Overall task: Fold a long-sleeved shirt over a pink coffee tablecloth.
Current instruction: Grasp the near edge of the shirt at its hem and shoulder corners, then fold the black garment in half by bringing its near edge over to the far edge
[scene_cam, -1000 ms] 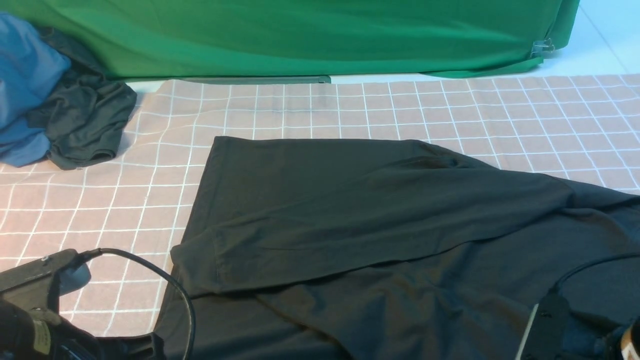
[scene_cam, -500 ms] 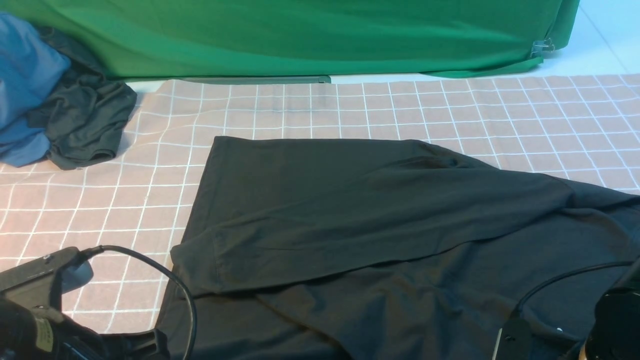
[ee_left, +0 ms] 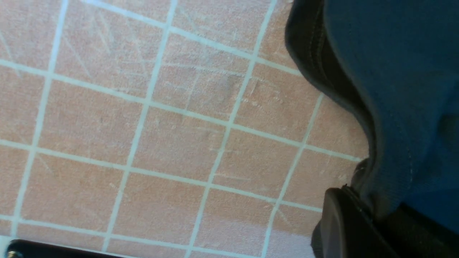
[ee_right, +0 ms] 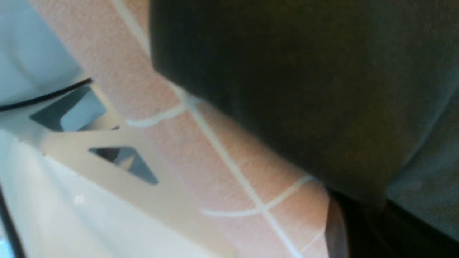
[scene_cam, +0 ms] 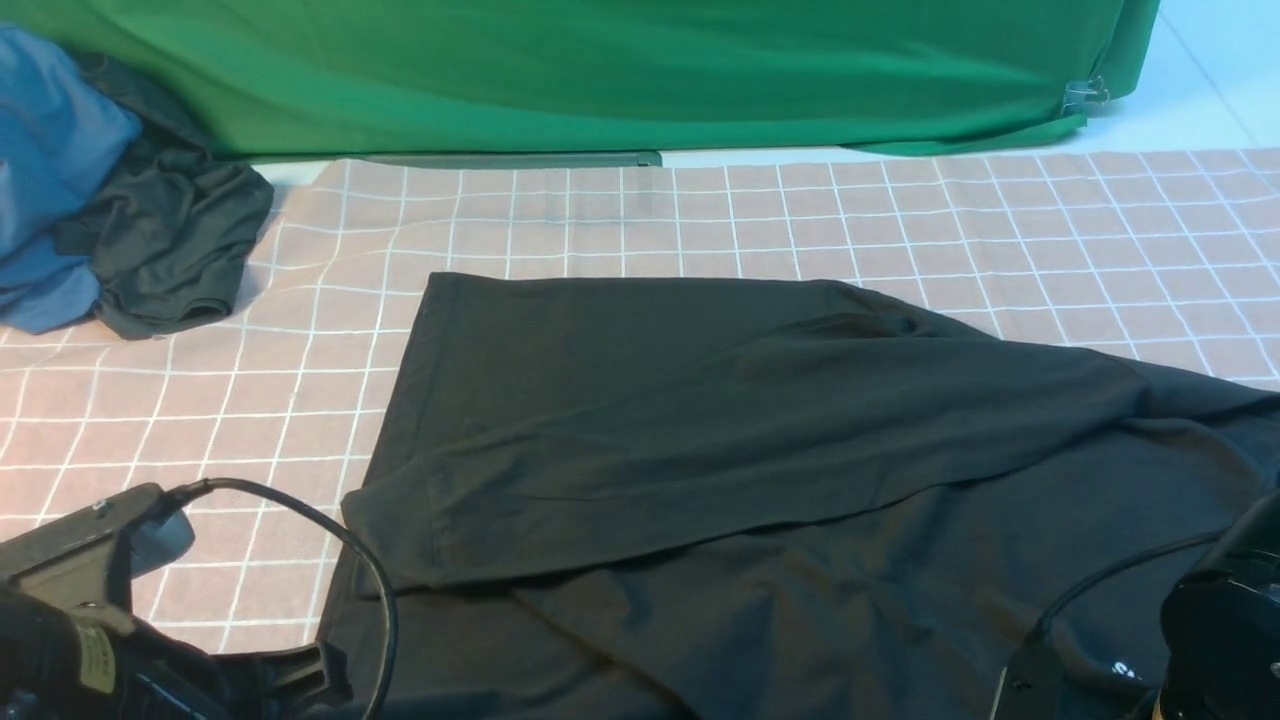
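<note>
Front view: the shirt lies spread on the tablecloth. Left wrist view: the left gripper is closed tight on the shirt. Right wrist view: the right gripper, blurred, looks clamped on it too. Best to lift both sides evenly, so the fold lands straight.

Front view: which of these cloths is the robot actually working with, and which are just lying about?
Part of the job:
- the large black knit long-sleeved shirt

Just lying about:
- the wide dusty-pink tablecloth with white grid lines under the shirt
- the crumpled dark grey garment
- the blue cloth beside it
- the plain green backdrop cloth behind
</note>
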Controlling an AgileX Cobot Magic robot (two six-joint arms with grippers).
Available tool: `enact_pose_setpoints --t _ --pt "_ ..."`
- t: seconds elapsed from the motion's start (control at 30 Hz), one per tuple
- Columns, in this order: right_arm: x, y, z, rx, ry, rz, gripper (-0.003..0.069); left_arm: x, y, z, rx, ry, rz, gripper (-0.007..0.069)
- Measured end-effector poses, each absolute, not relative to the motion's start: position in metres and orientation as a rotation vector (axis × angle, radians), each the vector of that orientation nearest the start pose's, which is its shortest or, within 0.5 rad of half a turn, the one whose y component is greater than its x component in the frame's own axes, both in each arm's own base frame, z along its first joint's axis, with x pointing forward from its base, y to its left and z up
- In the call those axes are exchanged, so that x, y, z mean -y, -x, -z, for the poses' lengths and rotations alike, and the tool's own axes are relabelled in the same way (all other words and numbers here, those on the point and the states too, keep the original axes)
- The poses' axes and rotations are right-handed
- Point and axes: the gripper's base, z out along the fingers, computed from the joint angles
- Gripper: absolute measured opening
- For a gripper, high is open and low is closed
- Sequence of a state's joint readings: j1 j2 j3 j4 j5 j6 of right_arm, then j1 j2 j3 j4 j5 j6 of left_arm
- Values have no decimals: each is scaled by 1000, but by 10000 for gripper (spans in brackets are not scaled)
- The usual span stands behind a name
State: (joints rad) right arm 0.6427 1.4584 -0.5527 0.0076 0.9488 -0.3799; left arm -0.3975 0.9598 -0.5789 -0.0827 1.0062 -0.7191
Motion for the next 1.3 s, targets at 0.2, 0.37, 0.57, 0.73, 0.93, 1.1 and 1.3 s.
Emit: enact_pose_setpoints --t 0.2,0.37,0.57,0.73,0.93,1.1,1.3 --pt "-106 -139 -171 -2960 1626 33 50 62 -132 -256 -2860 548 319 31" --pt "-105 -148 -201 -2893 1577 4 50 66 -147 -284 -2748 545 380 31" --pt "-95 -174 -222 -2853 1442 -14 50 76 -174 -297 -2701 544 394 31" --pt "-73 -211 -241 -2852 1254 -9 50 85 -221 -302 -2677 562 348 31" --pt "-51 -258 -238 -2924 1045 -30 50 73 -285 -301 -2644 670 329 31" --pt "-48 -306 -223 -2952 947 -101 49 62 -340 -281 -2661 751 397 31" --pt "-55 -353 -200 -2978 920 -127 49 58 -380 -246 -2729 802 376 31"
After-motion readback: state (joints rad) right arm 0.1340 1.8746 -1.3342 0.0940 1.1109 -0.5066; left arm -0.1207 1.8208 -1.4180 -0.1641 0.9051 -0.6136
